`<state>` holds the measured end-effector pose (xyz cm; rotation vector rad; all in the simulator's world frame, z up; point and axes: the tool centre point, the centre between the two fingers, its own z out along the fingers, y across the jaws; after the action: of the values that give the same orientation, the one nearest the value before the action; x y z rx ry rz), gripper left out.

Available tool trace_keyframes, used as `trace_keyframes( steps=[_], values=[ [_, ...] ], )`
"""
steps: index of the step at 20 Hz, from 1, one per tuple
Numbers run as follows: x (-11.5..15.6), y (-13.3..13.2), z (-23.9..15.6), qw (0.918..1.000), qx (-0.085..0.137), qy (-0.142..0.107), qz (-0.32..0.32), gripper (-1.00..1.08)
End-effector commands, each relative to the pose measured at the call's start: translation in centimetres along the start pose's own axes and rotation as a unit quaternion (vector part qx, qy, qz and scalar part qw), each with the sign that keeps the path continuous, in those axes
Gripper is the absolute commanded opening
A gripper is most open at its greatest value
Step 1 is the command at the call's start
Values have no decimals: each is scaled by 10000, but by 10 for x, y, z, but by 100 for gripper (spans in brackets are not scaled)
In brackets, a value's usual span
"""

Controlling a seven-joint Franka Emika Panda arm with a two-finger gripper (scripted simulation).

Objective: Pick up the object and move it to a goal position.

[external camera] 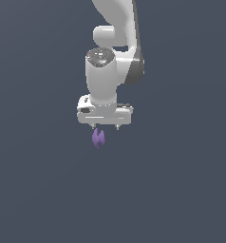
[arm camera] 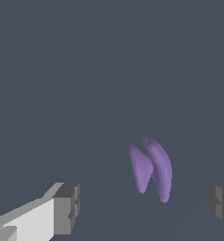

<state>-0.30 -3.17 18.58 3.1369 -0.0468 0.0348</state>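
Observation:
The object [external camera: 98, 138] is a small light-purple faceted piece with two pointed lobes, lying on the dark grey floor. It also shows in the wrist view [arm camera: 151, 168], between the two grey fingertips [arm camera: 67, 208] but beyond them, nearer the other fingertip. My white gripper [external camera: 105, 126] hangs just above the object, fingers pointing down and spread wide apart. It is open and holds nothing. The object sits slightly toward the exterior view's left of the gripper's middle.
The arm's white links [external camera: 110, 57] rise from the gripper toward the top of the exterior view. The flat dark grey floor [external camera: 181, 190] stretches all around with nothing else on it.

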Motion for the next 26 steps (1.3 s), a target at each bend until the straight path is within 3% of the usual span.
trace_keyframes(
  steps=[1,14,26],
  values=[
    [-2,5,7,9999,0,-13,-104,100],
    [-22,40,61,9956,22,-91,-931,100],
    [-28,48,74,9937,31,-111,-1112,100]
  ],
)
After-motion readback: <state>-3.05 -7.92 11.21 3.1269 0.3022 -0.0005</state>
